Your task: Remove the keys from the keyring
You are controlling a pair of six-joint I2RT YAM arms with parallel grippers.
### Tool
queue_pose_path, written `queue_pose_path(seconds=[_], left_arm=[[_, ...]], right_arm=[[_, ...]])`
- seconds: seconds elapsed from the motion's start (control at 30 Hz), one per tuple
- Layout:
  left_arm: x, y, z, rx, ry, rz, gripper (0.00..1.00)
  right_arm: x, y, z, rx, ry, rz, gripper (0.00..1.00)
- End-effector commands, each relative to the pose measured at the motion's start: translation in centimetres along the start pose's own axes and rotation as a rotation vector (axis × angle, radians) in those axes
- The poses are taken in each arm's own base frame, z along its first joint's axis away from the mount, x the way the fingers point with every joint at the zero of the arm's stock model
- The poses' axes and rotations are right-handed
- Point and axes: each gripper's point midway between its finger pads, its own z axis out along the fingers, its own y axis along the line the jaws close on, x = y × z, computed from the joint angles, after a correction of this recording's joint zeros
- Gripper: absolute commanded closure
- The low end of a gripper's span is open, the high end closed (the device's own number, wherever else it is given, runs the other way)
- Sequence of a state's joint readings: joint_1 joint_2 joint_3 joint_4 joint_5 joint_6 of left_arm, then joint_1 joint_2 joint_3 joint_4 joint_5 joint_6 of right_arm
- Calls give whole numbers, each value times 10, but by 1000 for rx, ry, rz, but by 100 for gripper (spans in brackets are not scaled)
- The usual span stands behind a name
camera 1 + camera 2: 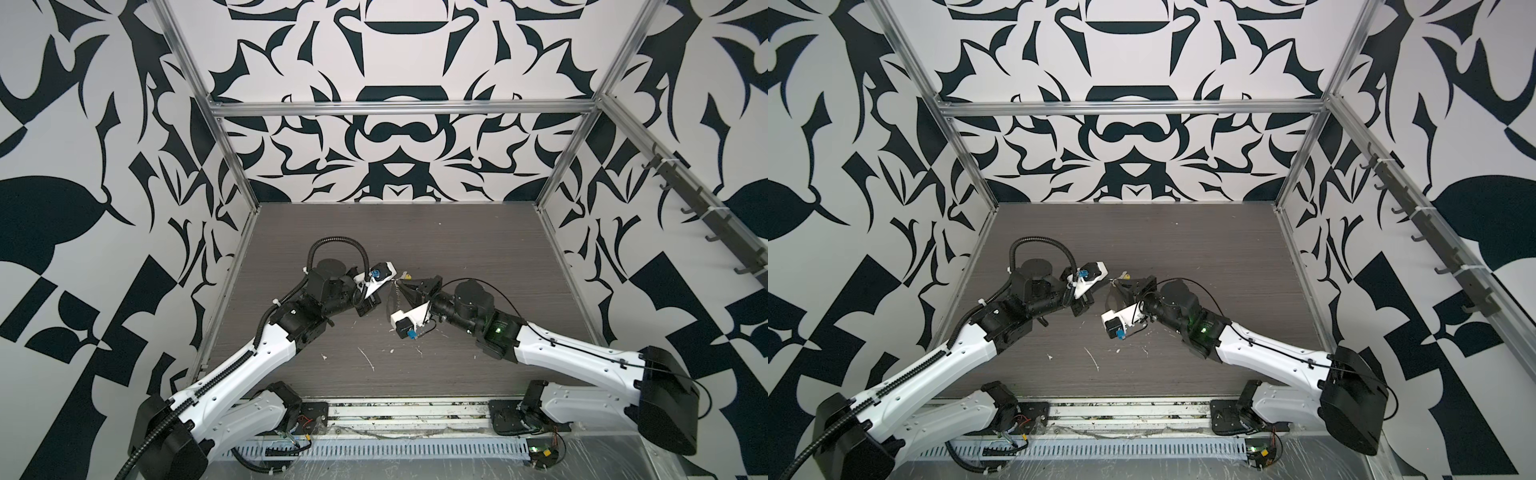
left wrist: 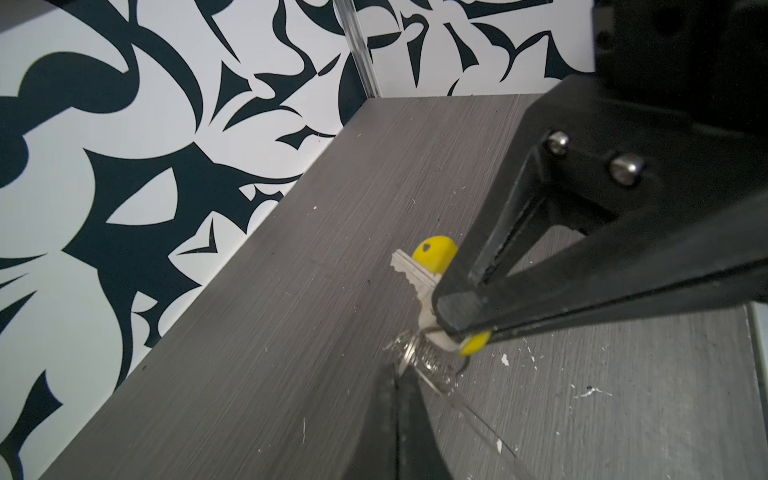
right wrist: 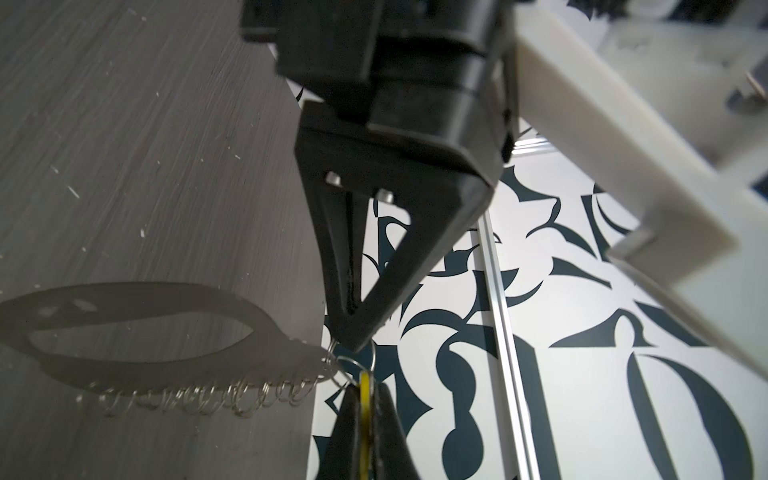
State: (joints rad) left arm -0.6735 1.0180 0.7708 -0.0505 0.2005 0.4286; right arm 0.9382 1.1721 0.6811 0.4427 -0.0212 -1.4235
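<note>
Pinching, left gripper (image 3: pixel 353 338): jaws closed tight on one silver ring at the end of the keyring (image 3: pixel 266 326), up off the table (image 1: pixel 415 232).
keyring: dark grey strap loop plus a row of small rings. It seems to dangle free under that pinch, mid-table between both arms. The end ring links to the keys (image 2: pixel 415 272).
keys: silver blade and yellow tag stick out past the right jaws, just beside the left fingertips. Still threaded on the ring.
right gripper (image 2: pixel 461 326): jaws narrow, clamped across the yellow tag near its ring end. In its own wrist view the tag sits edge-on between the pads.
white scraps (image 1: pixel 368 361): loose on the table nearer the arm bases, not involved.
step: both ends held, mid-separation, working the key round the split ring. Not off yet, judging by the wire through the key head.
next move: likely the right gripper twists or slides the key along the ring coil toward its open end while the left holds firm. Calls for small, slow motion and low tension.
risk: the ring is thin and could slip out of the left pinch. Strap swing may tug.
</note>
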Motion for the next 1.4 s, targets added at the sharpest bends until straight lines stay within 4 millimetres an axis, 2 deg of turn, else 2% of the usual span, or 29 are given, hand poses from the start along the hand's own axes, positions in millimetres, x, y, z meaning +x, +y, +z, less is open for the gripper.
queue_pose_path(seconds=[0.0, 0.2, 0.5, 1.37], left_arm=[[-20, 20, -3, -65, -33, -27, 100], [-18, 22, 0, -66, -19, -58, 100], [-22, 25, 2, -55, -4, -81, 100], [-25, 14, 11, 11, -42, -71, 100]], right_arm=[[-17, -13, 0, 51, -52, -171, 100], [-11, -17, -1, 48, -10, -315, 100], [-14, -20, -5, 34, -21, -413, 100], [-36, -25, 4, 22, -151, -459, 100]])
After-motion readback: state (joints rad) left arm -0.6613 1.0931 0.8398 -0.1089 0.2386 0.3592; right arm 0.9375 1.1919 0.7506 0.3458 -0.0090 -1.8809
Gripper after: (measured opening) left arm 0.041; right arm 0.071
